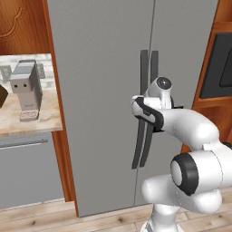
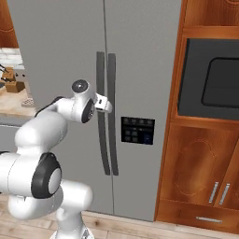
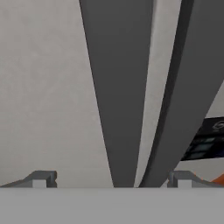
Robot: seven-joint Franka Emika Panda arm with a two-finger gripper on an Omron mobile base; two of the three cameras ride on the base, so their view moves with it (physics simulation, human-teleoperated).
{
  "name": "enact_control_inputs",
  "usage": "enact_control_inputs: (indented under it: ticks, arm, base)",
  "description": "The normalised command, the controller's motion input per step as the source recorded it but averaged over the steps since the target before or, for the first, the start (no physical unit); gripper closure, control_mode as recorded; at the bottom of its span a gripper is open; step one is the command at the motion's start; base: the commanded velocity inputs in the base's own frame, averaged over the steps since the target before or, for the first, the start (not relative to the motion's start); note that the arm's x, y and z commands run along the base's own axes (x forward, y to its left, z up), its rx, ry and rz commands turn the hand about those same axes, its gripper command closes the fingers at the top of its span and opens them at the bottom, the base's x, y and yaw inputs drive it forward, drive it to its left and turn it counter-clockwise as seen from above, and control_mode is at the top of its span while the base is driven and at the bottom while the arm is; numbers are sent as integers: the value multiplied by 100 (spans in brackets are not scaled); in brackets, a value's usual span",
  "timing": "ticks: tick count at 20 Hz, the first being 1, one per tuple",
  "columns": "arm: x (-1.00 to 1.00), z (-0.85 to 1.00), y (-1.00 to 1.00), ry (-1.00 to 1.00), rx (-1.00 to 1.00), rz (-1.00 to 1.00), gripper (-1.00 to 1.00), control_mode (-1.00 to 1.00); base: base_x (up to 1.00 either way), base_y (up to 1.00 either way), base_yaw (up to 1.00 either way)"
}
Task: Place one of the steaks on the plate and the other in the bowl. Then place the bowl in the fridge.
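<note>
Fridge [image 2: 60, 56] handles [image 3: 120, 96] — shut doors — between spread jaws, oven [image 2: 212, 79] alongside

Off to my sides
A built-in oven [image 2: 212, 84] in wood on my right; a grey coffee machine [image 1: 26, 88] (upright) on the counter [image 1: 31, 121] on my left

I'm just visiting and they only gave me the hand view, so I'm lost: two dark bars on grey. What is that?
Observer: Those are the two vertical handles of a tall grey fridge, both doors shut.
Operator: And the dark patch at my right edge?
Observer: That is the dispenser panel on the fridge's right door, beside the handles.
Operator: Anything beside the fridge?
Observer: A dark built-in oven in wood stands to its right.
Operator: Are the fingers holding something?
Observer: No, the gripper is open, its fingers either side of both handles.
</note>
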Motion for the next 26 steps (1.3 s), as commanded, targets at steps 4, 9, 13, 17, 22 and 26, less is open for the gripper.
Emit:
enact_control_inputs:
  ticks: [4,9,13,17,22,26]
  arm:
    - [33,-18,-1,-14,0,0,-100,-100]
    - [33,-14,-5,-10,0,0,-100,-100]
    - [33,-9,-3,-7,0,0,-100,-100]
    - [39,-10,0,-5,0,0,-100,-100]
    - [55,-23,0,-7,0,1,-100,-100]
    - [78,-43,0,-4,-2,14,-100,-100]
  base:
    - [0,0,0]
    - [0,0,0]
    - [0,0,0]
    - [0,0,0]
    - [0,0,0]
    - [0,0,0]
